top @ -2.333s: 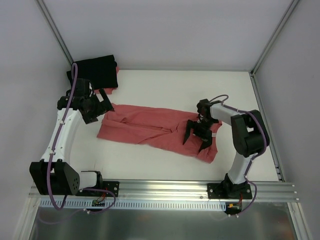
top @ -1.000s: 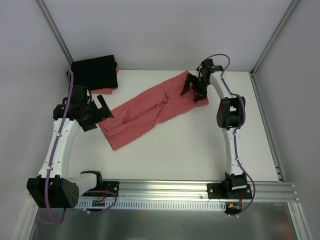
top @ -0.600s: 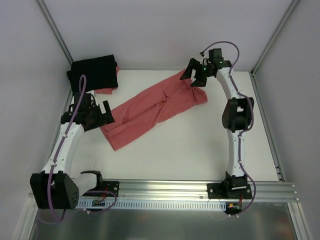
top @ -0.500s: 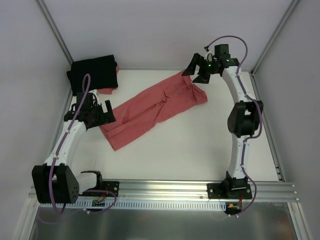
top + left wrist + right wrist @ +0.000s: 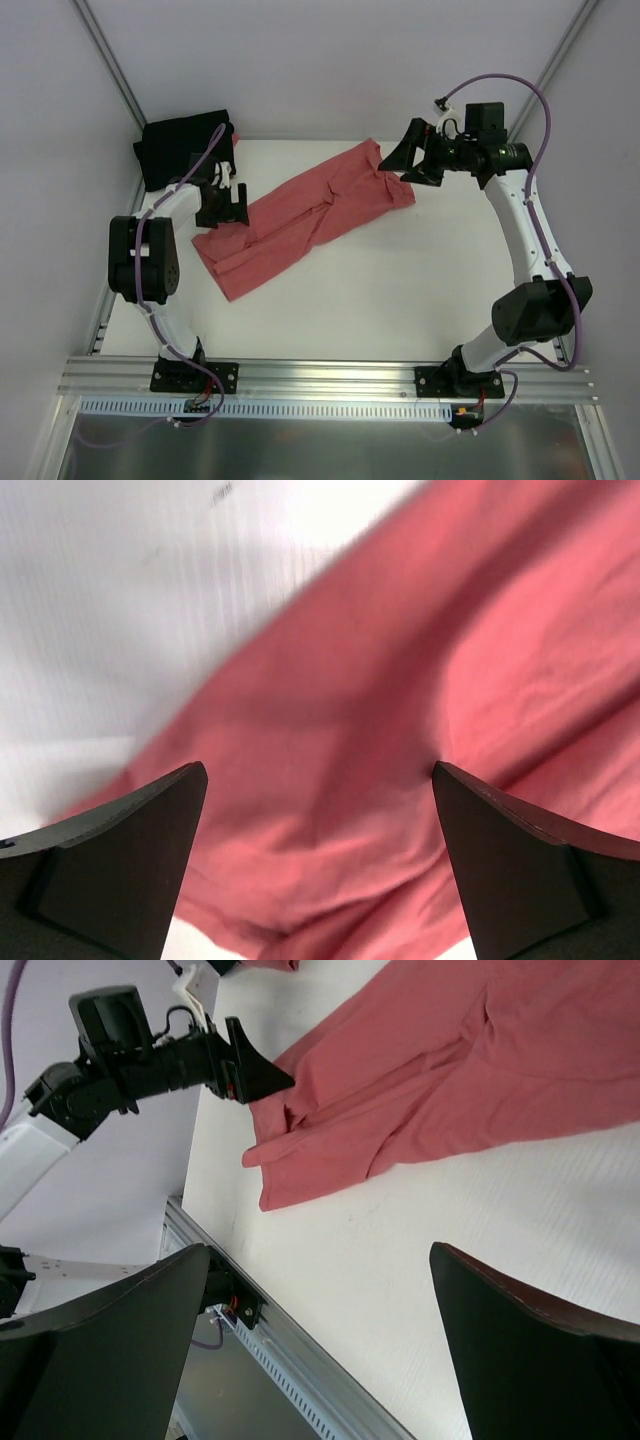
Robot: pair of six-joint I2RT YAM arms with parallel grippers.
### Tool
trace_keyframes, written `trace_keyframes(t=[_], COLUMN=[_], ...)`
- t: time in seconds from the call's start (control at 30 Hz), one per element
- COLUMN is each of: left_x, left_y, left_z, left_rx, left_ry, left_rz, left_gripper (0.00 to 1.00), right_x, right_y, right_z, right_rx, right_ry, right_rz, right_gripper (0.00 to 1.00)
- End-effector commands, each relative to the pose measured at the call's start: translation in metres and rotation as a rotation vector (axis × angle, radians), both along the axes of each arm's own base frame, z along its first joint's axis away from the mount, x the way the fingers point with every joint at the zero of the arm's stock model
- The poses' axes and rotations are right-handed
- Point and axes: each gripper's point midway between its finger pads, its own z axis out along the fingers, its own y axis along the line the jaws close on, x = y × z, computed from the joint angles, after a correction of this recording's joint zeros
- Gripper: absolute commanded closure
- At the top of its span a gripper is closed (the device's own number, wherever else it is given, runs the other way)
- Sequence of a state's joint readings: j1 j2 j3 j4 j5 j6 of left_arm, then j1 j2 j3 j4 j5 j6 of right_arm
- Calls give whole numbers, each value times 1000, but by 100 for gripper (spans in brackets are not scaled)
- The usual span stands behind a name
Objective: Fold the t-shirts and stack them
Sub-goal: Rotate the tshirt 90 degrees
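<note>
White tabletop (image 5: 400, 290) fills the scene, boxed in by pale grey walls. Nearest to us, a metal rail (image 5: 330, 372) runs along the near edge and carries both arm bases.

Moving in, the coral-red t-shirt (image 5: 300, 215) lies flat in a long, rumpled band, running diagonally across the tabletop. Its near end sits toward the left, its far end toward the right, close to the back wall. Creases run along its length.

Over on the left, the left end effector (image 5: 238, 207) is at the shirt's left edge, about level with the middle of the band. Its jaws stand wide apart, and the wrist view shows red cloth spread beneath and between the two dark fingers (image 5: 120, 860). Whether they touch the cloth, I cannot tell. Nothing is gripped.

Farther back on the right, the right end effector (image 5: 398, 168) hangs above the far end of the red shirt. Its jaws are spread wide too, with nothing between them. Its wrist camera looks down the whole band toward the left arm.

At the far left corner, the black t-shirt (image 5: 180, 148) sits folded in a compact pile against the back wall, apart from the red one.
</note>
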State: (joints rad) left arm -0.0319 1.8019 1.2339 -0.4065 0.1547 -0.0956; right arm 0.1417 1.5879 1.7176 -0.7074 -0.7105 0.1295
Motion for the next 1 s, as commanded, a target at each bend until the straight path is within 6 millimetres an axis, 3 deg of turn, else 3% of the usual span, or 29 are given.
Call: trace_keyframes(t=[0.0,0.13,0.23,0.5,0.8,0.97], left_x=[5,-2,-13,-58,-112,-138], left_y=[2,4,2,-17,-61,-90], left_z=[1,-19,-24,-43,-29,-16], left_rx=[12,22,5,-93,-143,-207], left_ry=[37,151,191,384,530,591], left_rz=[-20,5,13,88,64,50], left_gripper=[1,1,1,1,1,1], right_x=[-23,-31,-32,-29,-31,-40], right_y=[-6,-8,-9,-6,-4,-5], right_z=[2,11,19,24,15,-4], right_rx=[-34,-31,-29,-4,12,14], right_ry=[-2,-21,-42,-52,-41,-19], right_rz=[5,-2,-7,-10,-6,-8], right_gripper=[1,0,1,0,0,1])
